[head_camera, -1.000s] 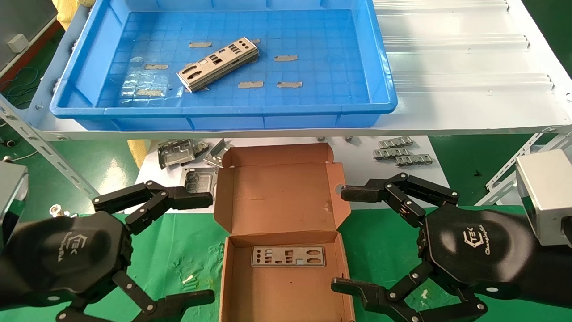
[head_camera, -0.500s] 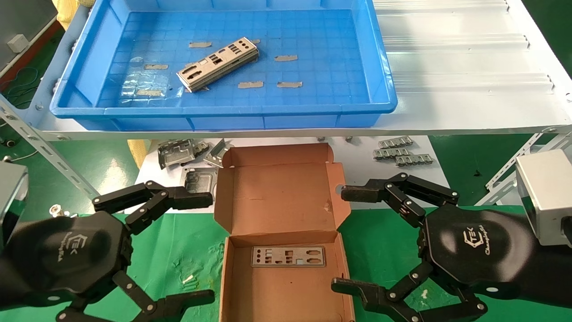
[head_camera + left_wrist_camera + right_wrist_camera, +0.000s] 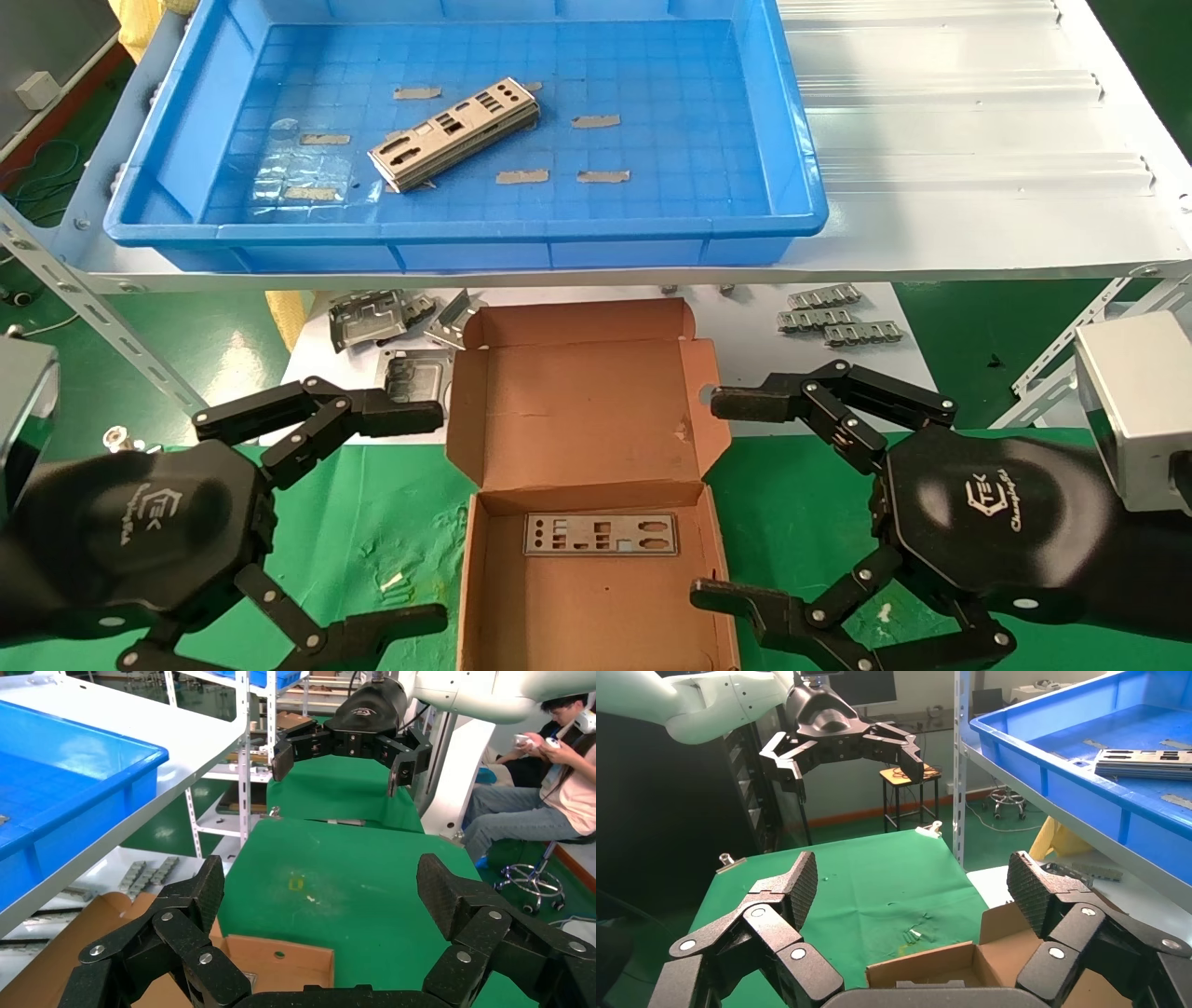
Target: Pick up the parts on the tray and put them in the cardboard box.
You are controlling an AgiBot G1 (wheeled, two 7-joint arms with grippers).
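Note:
A stack of grey punched metal parts (image 3: 454, 133) (image 3: 1144, 763) lies slanted in the middle of the blue tray (image 3: 801, 200) (image 3: 1046, 762) on the upper white shelf. The open cardboard box (image 3: 577, 410) (image 3: 281, 962) (image 3: 933, 969) sits on the green cloth below, lid tipped back, with one part (image 3: 601, 535) flat on its floor. My left gripper (image 3: 433, 513) (image 3: 320, 888) hangs open just left of the box. At the box's right side my right gripper (image 3: 717, 499) (image 3: 909, 881) is also open. Both are empty and about level with the tray.
On the lower white board behind the box lie squarish stamped frames (image 3: 372, 317) at the left and small ridged strips (image 3: 838, 317) at the right. Slotted shelf legs (image 3: 102, 317) stand at both sides. A seated person (image 3: 541, 790) is beyond the table.

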